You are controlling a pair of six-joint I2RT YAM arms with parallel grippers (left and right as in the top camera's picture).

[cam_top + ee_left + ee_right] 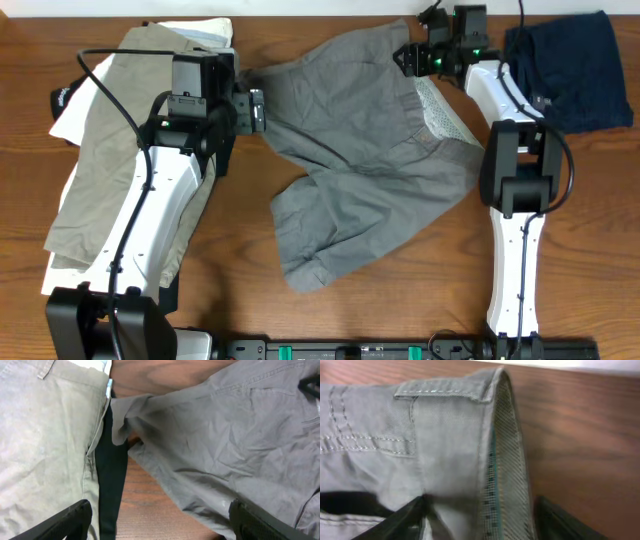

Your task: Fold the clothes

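there, left gripper [161, 516] wide over grey shorts [370, 150] edge, right gripper [482, 518] wide astride waistband [496, 435]

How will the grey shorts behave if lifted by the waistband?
Probably floppy: the grey shorts lie creased and bunched, so the legs should sag. Likely light, being thin cloth. The waistband looks doubled, so somewhat firmer to grip.
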